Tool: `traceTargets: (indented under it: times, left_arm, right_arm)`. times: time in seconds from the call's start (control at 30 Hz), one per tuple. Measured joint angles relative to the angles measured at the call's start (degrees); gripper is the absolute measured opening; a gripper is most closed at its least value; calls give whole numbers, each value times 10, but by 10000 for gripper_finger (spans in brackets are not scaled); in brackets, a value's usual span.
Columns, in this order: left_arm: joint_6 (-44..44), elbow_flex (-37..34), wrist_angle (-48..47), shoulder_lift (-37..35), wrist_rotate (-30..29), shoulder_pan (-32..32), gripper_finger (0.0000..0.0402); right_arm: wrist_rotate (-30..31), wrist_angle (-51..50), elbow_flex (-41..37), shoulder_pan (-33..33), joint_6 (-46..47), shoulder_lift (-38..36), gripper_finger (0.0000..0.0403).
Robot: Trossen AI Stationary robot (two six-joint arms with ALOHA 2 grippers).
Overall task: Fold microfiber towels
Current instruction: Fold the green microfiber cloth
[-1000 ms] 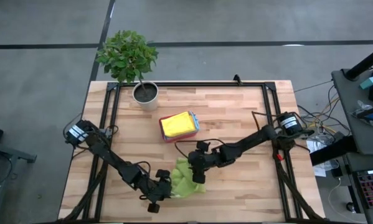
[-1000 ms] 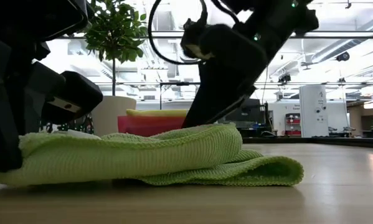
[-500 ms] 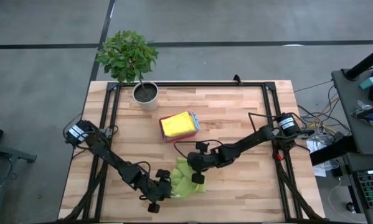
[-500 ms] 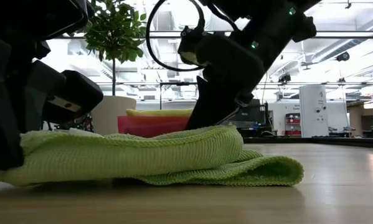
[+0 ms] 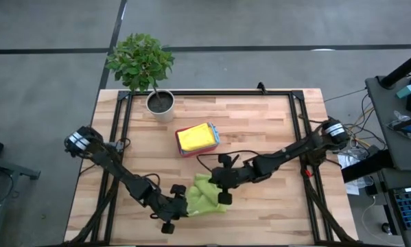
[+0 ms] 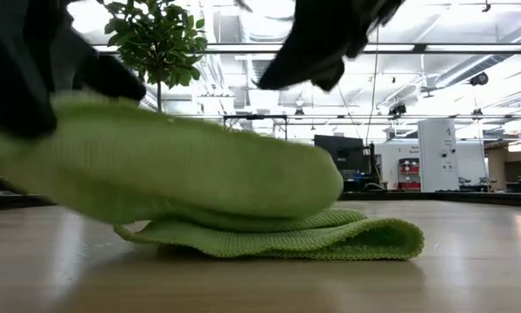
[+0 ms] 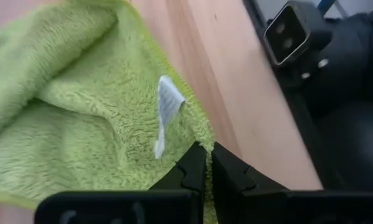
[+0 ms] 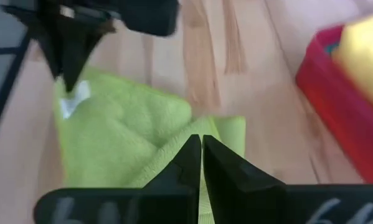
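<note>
On the worktop (image 5: 260, 130) we see the lime green towel (image 5: 204, 195) near the front edge, partly folded and lifted at one side, so its fold is not finished. The right gripper is closed and empty above the towel, and the left gripper (image 5: 180, 207) has its fingers pressed together on an edge of this towel. Behind it, the pink tray (image 5: 184, 149) already holds a folded yellow towel (image 5: 195, 136).
</note>
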Motion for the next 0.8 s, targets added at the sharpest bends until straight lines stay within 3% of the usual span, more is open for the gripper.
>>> traceTargets:
  times: [0.33, 0.57, 0.8]
  left_arm:
    - [-92, -9, -84, -54, 38, -32, 0]
    - [-119, -21, -147, -49, 35, -37, 0]
    - [-121, -25, -164, -49, 34, -36, 0]
  right_arm:
    - [-7, 0, -2, 1, -100, -9, 21]
    - [-7, 21, 2, -1, -247, 32, 85]
    - [-17, 75, 2, -19, -332, 75, 139]
